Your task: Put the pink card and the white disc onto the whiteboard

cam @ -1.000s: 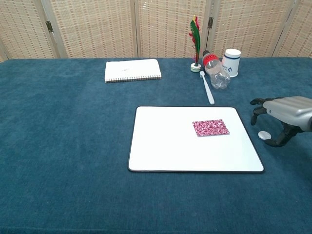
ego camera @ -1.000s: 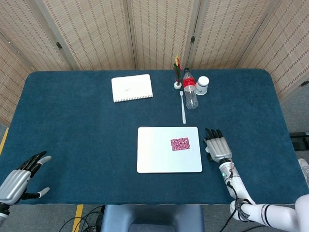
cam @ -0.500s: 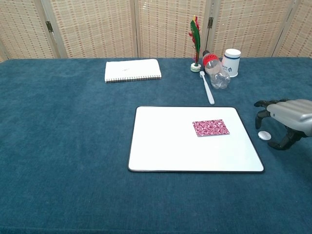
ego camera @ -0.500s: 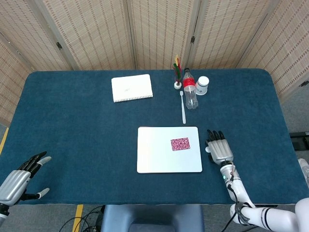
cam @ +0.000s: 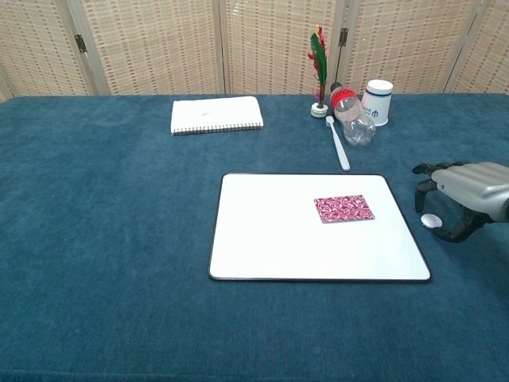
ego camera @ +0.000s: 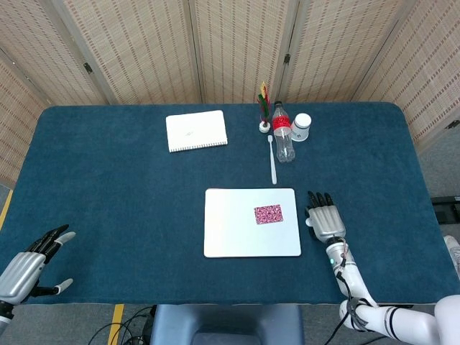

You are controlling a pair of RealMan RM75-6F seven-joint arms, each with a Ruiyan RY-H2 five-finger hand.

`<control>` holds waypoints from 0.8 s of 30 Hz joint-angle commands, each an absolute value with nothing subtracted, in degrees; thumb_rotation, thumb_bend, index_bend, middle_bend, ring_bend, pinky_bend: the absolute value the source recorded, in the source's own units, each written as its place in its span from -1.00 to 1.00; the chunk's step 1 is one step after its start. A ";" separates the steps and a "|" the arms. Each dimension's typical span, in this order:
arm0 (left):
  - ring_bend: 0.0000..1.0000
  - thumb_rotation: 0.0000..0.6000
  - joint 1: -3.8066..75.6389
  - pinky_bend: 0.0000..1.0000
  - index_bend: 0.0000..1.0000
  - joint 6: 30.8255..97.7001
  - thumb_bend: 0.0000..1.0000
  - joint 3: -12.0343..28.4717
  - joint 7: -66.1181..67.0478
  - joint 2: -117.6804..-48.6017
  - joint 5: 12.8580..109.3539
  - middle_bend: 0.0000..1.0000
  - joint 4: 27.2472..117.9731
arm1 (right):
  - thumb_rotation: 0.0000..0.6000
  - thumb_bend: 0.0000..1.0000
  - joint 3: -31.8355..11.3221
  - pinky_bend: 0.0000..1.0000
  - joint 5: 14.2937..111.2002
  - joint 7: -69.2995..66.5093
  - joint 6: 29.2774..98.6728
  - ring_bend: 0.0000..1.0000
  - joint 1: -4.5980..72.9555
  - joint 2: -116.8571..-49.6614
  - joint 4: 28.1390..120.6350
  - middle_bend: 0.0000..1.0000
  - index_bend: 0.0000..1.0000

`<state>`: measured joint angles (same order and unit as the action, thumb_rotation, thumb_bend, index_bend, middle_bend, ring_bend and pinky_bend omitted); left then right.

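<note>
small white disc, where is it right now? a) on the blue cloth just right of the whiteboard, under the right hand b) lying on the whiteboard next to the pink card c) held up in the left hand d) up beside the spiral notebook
a: the chest view shows the small white disc lying on the blue tablecloth just off the right edge of the white rectangular whiteboard, beneath the fingers of the right hand; only the pink patterned card lies on the board.

pink card (cam: 343,208): patterned rectangle, flat on whiteboard's right half | white disc (cam: 431,221): small, flat on cloth just right of whiteboard | whiteboard (cam: 270,239): rectangular, dark-edged, flat at table centre
</note>
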<state>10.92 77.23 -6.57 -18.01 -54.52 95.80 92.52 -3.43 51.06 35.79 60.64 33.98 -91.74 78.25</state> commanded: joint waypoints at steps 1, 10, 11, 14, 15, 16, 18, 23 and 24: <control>-0.89 1.00 10.95 -0.63 -0.74 77.14 -0.49 -6.51 -18.07 -54.51 95.68 -0.90 92.48 | 1.00 -0.35 -3.51 -1.00 51.39 35.90 60.66 -1.00 33.85 -92.15 77.81 -0.93 -0.17; -0.89 1.00 11.16 -0.63 -0.74 76.56 -0.49 -6.40 -17.92 -54.62 95.31 -0.90 92.41 | 1.00 -0.30 -3.79 -1.00 52.38 36.22 62.04 -1.00 32.88 -92.39 78.02 -0.87 -0.05; -0.89 1.00 11.20 -0.63 -0.74 76.42 -0.49 -6.41 -17.85 -54.63 95.26 -0.90 92.45 | 1.00 -0.29 -3.83 -1.00 52.56 36.21 62.27 -1.00 32.71 -92.27 78.30 -0.86 -0.04; -0.89 1.00 11.18 -0.63 -0.74 76.47 -0.49 -6.37 -17.68 -54.66 95.22 -0.90 92.54 | 1.00 -0.27 -3.90 -1.00 53.23 36.14 63.08 -1.00 32.22 -91.55 79.68 -0.86 -0.03; -0.89 1.00 11.14 -0.63 -0.74 76.55 -0.49 -6.38 -17.69 -54.64 95.25 -0.90 92.58 | 1.00 -0.27 -3.96 -1.00 53.46 36.16 63.41 -1.00 32.08 -91.20 80.36 -0.86 -0.03; -0.89 1.00 11.10 -0.63 -0.74 76.64 -0.49 -6.41 -17.69 -54.63 95.33 -0.90 92.63 | 1.00 -0.27 -4.07 -1.00 53.86 36.24 63.92 -1.00 31.94 -90.63 81.47 -0.86 -0.03; -0.89 1.00 11.07 -0.63 -0.74 76.75 -0.49 -6.50 -17.71 -54.63 95.58 -0.90 92.70 | 1.00 -0.27 -4.32 -1.00 54.46 36.69 64.84 -1.00 31.83 -89.69 83.45 -0.86 -0.03; -0.89 1.00 11.12 -0.63 -0.74 77.11 -0.49 -6.63 -18.76 -54.49 96.21 -0.90 92.67 | 1.00 -0.27 -6.26 -1.00 53.96 40.16 65.94 -1.00 33.19 -88.20 89.03 -0.86 -0.03; -0.89 1.00 11.12 -0.63 -0.74 77.20 -0.49 -6.65 -19.05 -54.43 96.31 -0.90 92.60 | 1.00 -0.27 -6.65 -1.00 53.55 41.10 65.80 -1.00 33.72 -88.33 89.59 -0.86 -0.03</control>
